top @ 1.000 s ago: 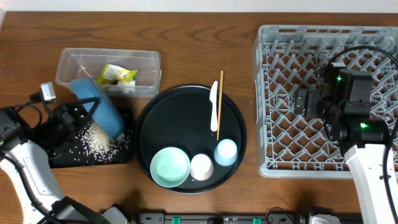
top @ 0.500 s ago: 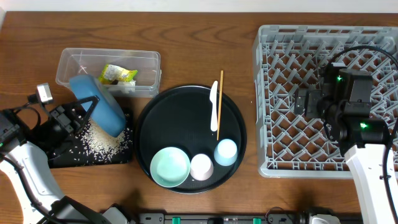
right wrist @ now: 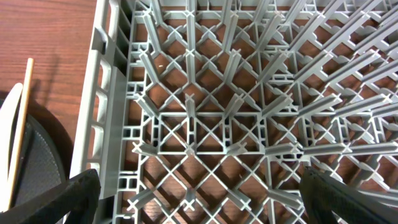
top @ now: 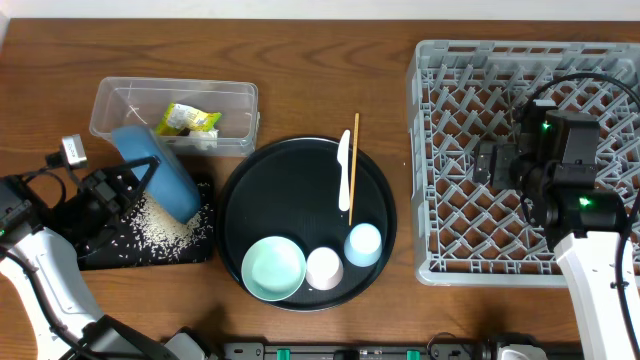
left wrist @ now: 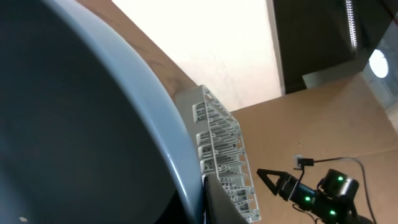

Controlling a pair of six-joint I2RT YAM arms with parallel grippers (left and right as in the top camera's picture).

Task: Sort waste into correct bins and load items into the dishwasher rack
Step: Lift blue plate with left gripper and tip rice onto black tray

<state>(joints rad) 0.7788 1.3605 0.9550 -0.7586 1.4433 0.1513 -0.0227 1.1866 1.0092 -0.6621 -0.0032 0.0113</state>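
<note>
My left gripper (top: 140, 182) is shut on the rim of the large blue bowl (top: 158, 172), which is tipped on edge over the shallow black tray (top: 92, 256). A heap of white rice (top: 158, 226) lies on that tray. The bowl fills the left part of the left wrist view (left wrist: 81, 124). The yellow-green wrapper (top: 190, 121) lies in the clear tub (top: 238, 100). The mint-green bowl (top: 273, 268), pink cup (top: 323, 267), light-blue cup (top: 364, 243), white utensil (top: 343, 170) and chopstick (top: 354, 168) sit on the round black tray (top: 290, 190). My right gripper (top: 487, 163) is open over the grey rack (top: 440, 150), empty.
The rack's peg lattice (right wrist: 236, 118) fills the right wrist view, with the chopstick (right wrist: 18, 130) and the round tray's edge (right wrist: 43, 168) at the left. Bare wooden table lies between the round tray and the rack.
The left gripper and the tipped blue bowl have shifted slightly back and forth over the black tray. The right arm has not moved.
</note>
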